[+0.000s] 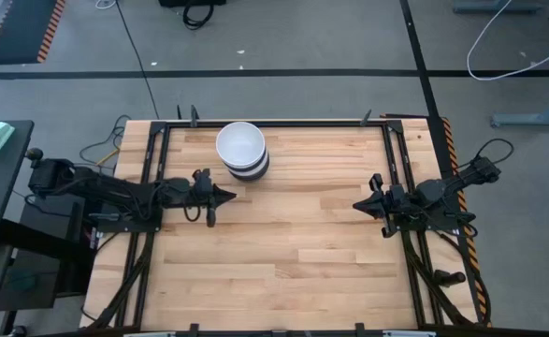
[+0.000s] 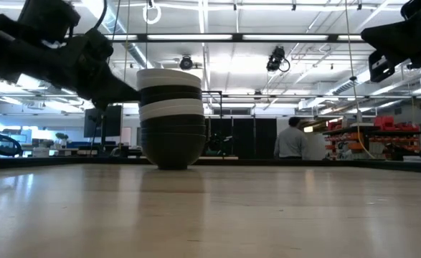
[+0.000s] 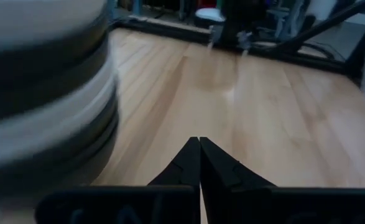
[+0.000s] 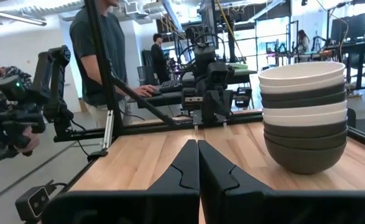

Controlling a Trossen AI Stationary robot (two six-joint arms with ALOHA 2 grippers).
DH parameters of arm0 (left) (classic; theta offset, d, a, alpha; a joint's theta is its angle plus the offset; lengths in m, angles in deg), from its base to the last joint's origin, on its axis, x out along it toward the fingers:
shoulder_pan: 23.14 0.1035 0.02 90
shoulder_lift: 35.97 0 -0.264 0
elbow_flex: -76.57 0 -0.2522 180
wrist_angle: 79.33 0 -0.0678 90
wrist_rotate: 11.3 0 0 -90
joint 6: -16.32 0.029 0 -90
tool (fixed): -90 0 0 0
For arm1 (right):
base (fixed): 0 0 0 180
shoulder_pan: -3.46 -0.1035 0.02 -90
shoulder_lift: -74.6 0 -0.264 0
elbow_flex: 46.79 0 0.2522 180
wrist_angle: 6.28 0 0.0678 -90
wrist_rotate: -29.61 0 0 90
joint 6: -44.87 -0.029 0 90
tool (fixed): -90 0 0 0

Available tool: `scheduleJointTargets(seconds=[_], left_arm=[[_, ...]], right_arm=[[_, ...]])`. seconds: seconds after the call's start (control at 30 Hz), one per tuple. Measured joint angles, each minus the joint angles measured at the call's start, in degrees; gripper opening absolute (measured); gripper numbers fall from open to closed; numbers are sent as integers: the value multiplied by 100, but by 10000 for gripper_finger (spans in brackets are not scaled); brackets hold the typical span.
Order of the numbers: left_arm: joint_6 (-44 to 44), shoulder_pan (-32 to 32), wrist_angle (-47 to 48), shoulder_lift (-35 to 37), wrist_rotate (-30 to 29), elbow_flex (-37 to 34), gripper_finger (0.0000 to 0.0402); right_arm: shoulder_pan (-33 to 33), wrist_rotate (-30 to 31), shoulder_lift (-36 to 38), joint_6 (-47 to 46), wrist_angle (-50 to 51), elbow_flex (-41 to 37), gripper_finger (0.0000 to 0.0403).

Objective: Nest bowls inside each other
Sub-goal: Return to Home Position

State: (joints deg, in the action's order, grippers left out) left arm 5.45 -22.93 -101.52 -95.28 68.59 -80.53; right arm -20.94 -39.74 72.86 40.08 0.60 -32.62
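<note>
The bowls stand nested in one stack (image 1: 243, 152) near the table's far edge, left of centre, a white bowl on top, black and white bowls banded below (image 2: 171, 118) (image 4: 304, 115); the bottom black bowl's base rests on the wood. My left gripper (image 1: 231, 197) (image 3: 199, 146) hovers shut just near of the stack, a little to its left, touching nothing. My right gripper (image 1: 356, 204) (image 4: 198, 149) is shut too, raised at the table's right side, pointing toward the left. The stack shows blurred and close (image 3: 45, 93) in the left wrist view.
Bare wood covers the table's middle and near part (image 1: 283, 262). A black frame rail (image 1: 283, 123) runs along the far edge right behind the stack. People stand in the room beyond the table (image 4: 98, 56) (image 2: 291, 140).
</note>
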Motion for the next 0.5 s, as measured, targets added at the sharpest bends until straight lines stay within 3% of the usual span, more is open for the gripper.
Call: scheduleJointTargets(seconds=[0.17, 0.5], left_arm=[[-471, 0, -826, -14, -361, -874, 4], [-142, 138, -1203, 67, -235, -869, 6]], right_arm=[[0, 25, -1, -16, 48, 2, 0], [31, 69, -8, -169, 87, 2, 0]])
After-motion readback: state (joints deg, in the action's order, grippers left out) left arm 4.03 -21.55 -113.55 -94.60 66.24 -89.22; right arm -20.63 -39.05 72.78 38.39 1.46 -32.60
